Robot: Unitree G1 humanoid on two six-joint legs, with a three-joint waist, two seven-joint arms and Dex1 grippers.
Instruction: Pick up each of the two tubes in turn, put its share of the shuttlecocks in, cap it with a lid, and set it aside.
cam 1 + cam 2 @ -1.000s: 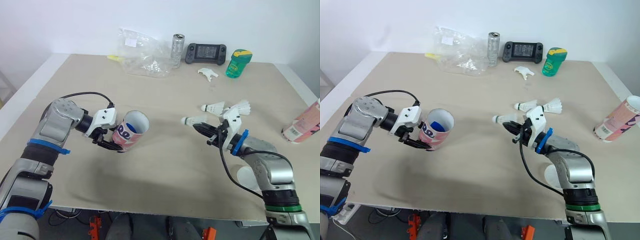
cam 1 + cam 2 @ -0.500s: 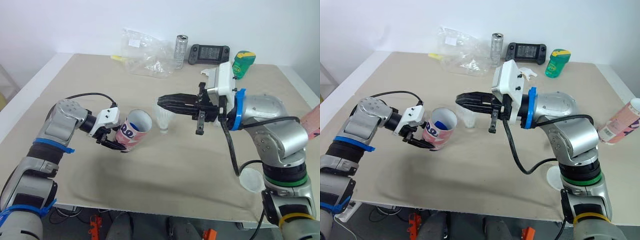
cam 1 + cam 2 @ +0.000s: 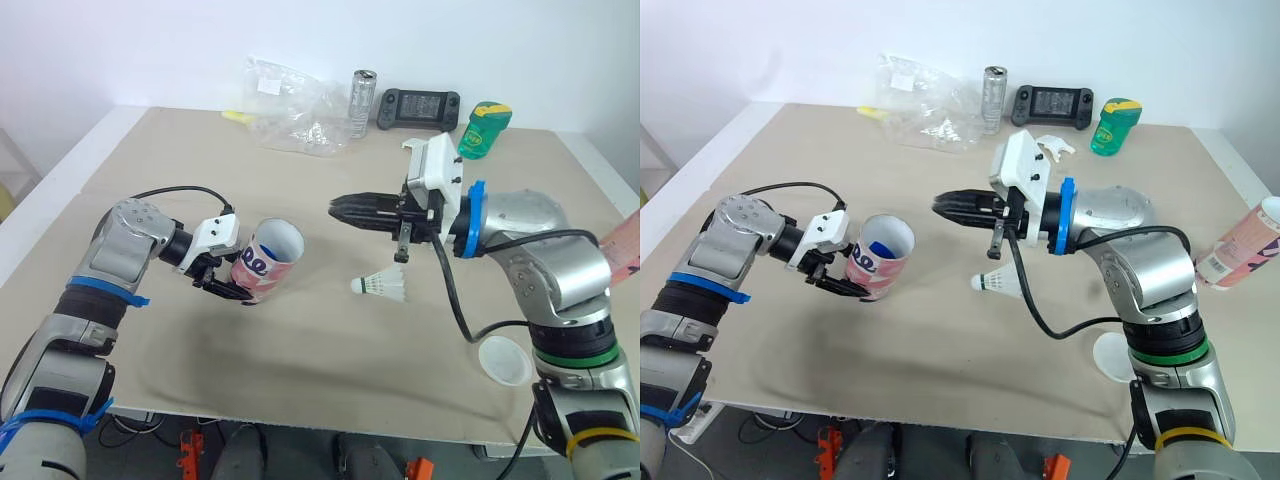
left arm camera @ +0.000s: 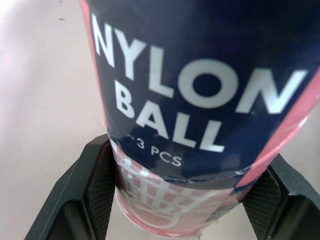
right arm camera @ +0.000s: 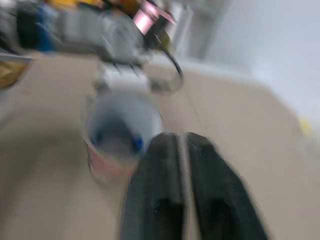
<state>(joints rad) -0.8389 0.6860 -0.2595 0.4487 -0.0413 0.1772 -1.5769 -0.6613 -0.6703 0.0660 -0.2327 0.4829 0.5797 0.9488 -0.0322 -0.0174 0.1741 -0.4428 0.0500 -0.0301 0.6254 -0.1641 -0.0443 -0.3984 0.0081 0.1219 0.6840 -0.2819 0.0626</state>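
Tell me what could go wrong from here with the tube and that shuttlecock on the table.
1. The right gripper points at the mouth of the tube with fingers shut on nothing, while the shuttlecock lies on the table below it; pressing on would load nothing.
2. The left gripper grips the tilted tube near its bottom end, so a push at the mouth might twist it loose.
3. The lid sits near the table's front edge and could be knocked off.

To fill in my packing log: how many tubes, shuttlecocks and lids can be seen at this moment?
Tubes: 2, the held tube and the far-right tube
Shuttlecocks: 1, a shuttlecock lying on its side
Lids: 1, a white lid
Total: 4
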